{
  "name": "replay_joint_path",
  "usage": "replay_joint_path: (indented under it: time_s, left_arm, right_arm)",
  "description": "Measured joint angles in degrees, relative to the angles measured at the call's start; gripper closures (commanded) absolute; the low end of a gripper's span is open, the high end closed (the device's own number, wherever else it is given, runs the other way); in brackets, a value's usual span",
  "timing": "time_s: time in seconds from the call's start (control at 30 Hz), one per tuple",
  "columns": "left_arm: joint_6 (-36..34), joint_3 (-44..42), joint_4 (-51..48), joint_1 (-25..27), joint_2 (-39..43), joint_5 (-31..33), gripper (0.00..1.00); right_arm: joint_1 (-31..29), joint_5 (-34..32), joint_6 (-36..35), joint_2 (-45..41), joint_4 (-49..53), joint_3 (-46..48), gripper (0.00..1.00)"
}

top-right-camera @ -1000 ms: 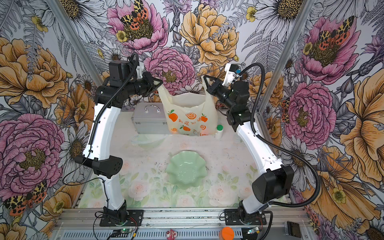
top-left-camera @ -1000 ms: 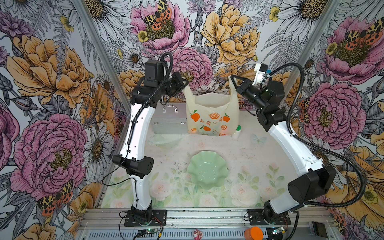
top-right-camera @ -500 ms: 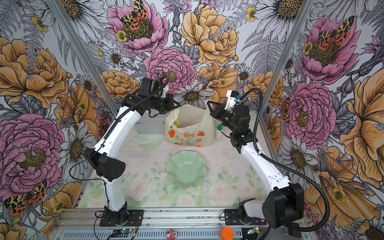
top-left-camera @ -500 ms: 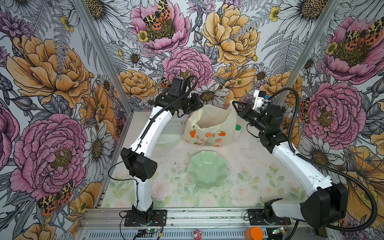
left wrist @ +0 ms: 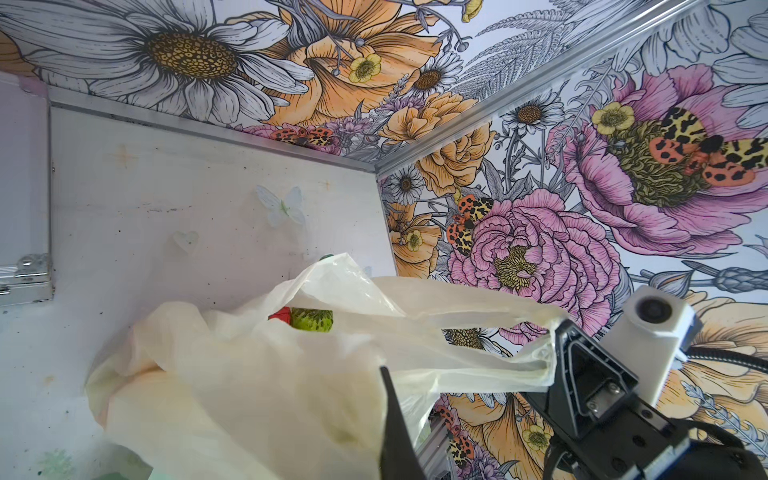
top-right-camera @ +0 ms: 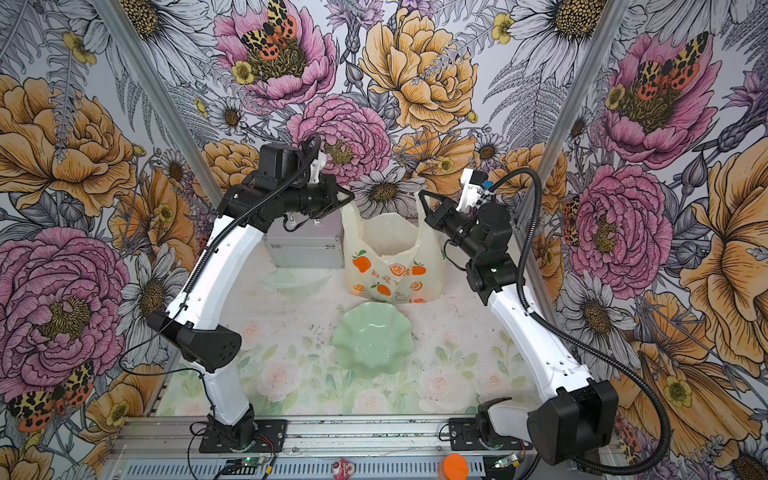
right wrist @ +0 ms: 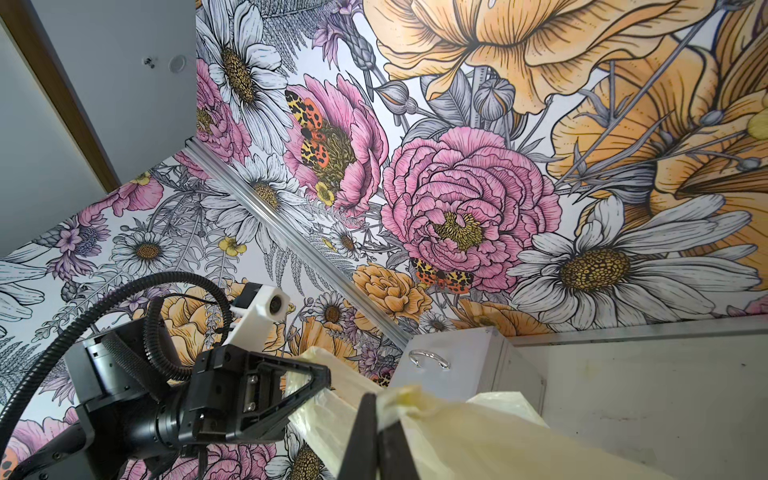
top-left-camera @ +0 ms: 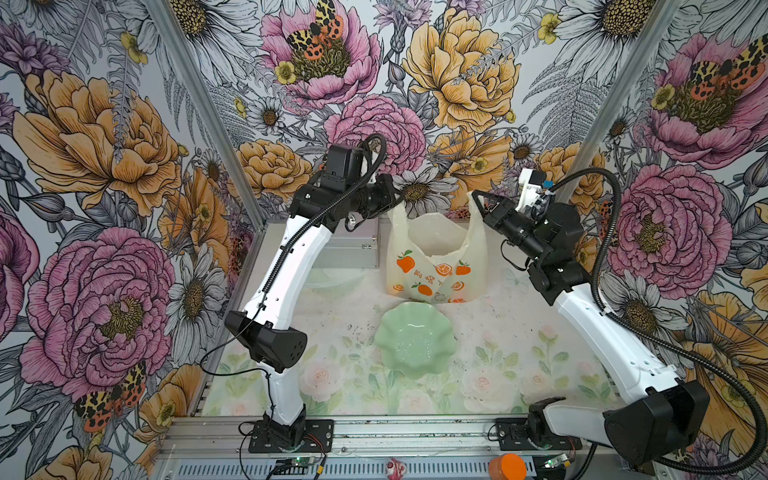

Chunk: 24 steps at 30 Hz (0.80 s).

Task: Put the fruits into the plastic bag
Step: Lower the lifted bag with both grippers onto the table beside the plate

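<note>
Both top views: thin crinkly translucent pale-yellow bag [top-left-camera: 432, 266] [top-right-camera: 390, 266] with orange fruit prints stands at back of counter [top-left-camera: 519, 332]. It is strung up by its two handles with the mouth spread wide. Left end effector [top-left-camera: 401, 195] [top-right-camera: 351, 195] is pinched closed on the left handle. Right end effector [top-left-camera: 476, 197] [top-right-camera: 422, 197] is pinched closed on the right handle. Boxy silver metal case [top-left-camera: 353, 251] [top-right-camera: 305, 249] sits just left of bag. Glossy wavy-edged pale green dish [top-left-camera: 413, 345] [top-right-camera: 372, 338] sits in front of bag, right up against it.

Left wrist: wrinkled film of bag [left wrist: 249, 374]. Through the mouth, fruits [left wrist: 311, 320] lie inside, one red, one bumpy green. Handle is stretched taut to right end effector [left wrist: 555, 361].

Right wrist: black fingers [right wrist: 368, 415] are clamped on a bunched handle. Left end effector [right wrist: 320, 382] grips the far handle. Case [right wrist: 465, 365] has a curved metal handle.
</note>
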<state>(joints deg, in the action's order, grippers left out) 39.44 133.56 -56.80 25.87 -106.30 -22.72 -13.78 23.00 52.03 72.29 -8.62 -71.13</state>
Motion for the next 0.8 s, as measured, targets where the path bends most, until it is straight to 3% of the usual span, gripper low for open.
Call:
replay_joint_path:
  time_s: [0.2, 0.37, 0.57, 0.8]
  left_arm:
    - [0.07, -7.48, 1.29, 1.07, 2.08, 0.39, 1.00]
    - [0.24, -5.68, 2.27, 2.49, 0.81, 0.48, 1.00]
    - [-0.70, -4.04, 4.04, 7.74, -1.97, 0.59, 1.00]
    - [-3.08, -9.05, 4.66, 13.00, -3.96, 0.81, 1.00]
  right_arm:
    - [0.00, -0.52, -0.61, -2.84, 0.04, 5.49, 1.00]
    - [-0.09, -0.50, -0.59, -1.62, 0.79, 5.53, 1.00]
    - [-0.96, -0.96, -0.57, 2.58, 0.66, 3.67, 1.00]
    - [-1.29, -2.45, 0.35, 7.80, 0.50, 3.67, 1.00]
